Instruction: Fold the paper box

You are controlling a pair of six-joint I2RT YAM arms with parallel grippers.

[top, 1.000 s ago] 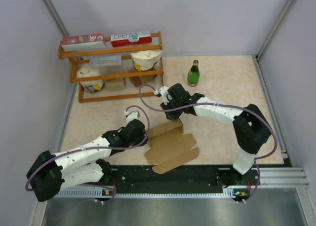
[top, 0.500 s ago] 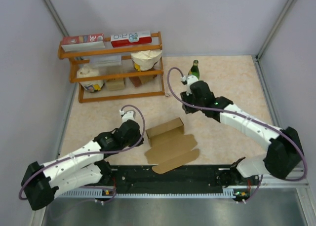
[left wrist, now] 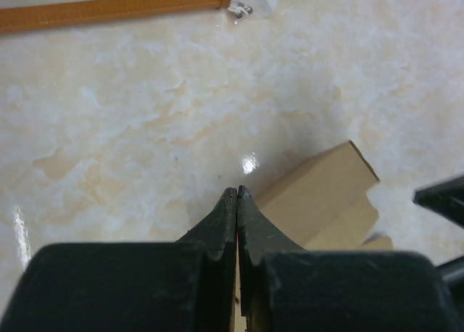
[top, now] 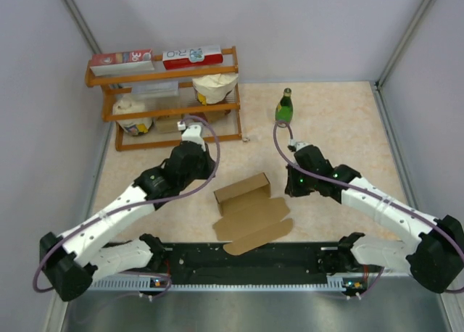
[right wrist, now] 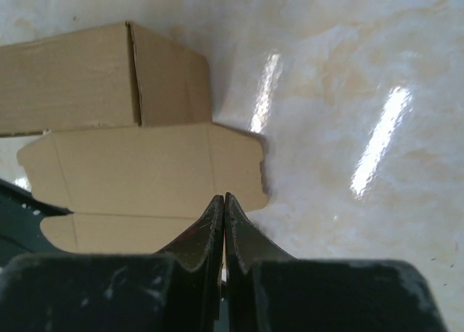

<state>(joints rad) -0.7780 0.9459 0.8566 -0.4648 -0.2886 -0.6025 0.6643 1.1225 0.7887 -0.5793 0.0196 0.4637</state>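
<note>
The paper box [top: 250, 209] is plain brown cardboard lying mid-table. Its rear part [top: 243, 191] is folded up into a low rectangular block, and flat flaps [top: 255, 227] spread toward the near edge. My left gripper [top: 197, 171] hovers just left of and behind the block, shut and empty; in the left wrist view the box [left wrist: 319, 194] lies right of the touching fingertips [left wrist: 232, 201]. My right gripper [top: 288, 191] is at the box's right side, shut with nothing in it. In the right wrist view its tips sit over the right edge of a flat flap [right wrist: 145, 169], below the block [right wrist: 94, 78].
A wooden shelf [top: 167, 100] with cartons and jars stands at the back left, its bottom rail [left wrist: 109, 9] showing in the left wrist view. A green bottle [top: 284, 107] stands behind the right arm. A black rail [top: 246, 256] runs along the near edge; grey walls close in both sides.
My right arm left the box's rear part, swung back toward the bottle, then came down at the box's right side with its jaws closing. My left arm drew away toward the shelf.
</note>
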